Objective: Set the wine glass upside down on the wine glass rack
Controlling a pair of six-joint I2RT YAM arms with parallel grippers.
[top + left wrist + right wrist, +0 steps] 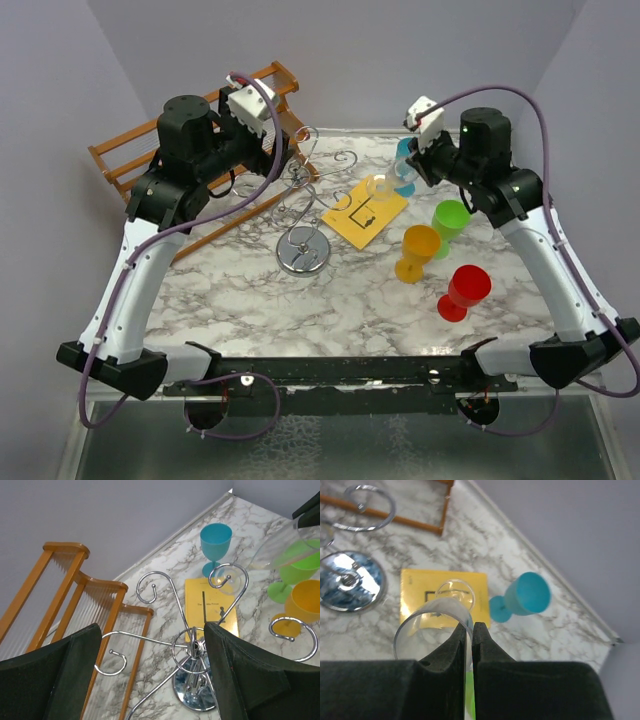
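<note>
The clear wine glass [382, 188] hangs above the yellow card, to the right of the rack. My right gripper [414, 168] is shut on it. In the right wrist view the fingers [472, 628] pinch the bowl's rim, with the wine glass [420, 630] tilted and its foot pointing away. The wine glass rack [305, 205] is chrome wire with curled arms on a round shiny base. It stands at the table's middle. My left gripper [285, 150] is open and empty just above the rack's back left. In its wrist view the left gripper [152, 630] frames the rack's post [192, 647].
A yellow card [365, 212] lies right of the rack. A blue goblet [405, 160], green [450, 218], orange [417, 250] and red [465, 290] goblets stand at the right. A wooden slatted rack [130, 160] lies at the back left.
</note>
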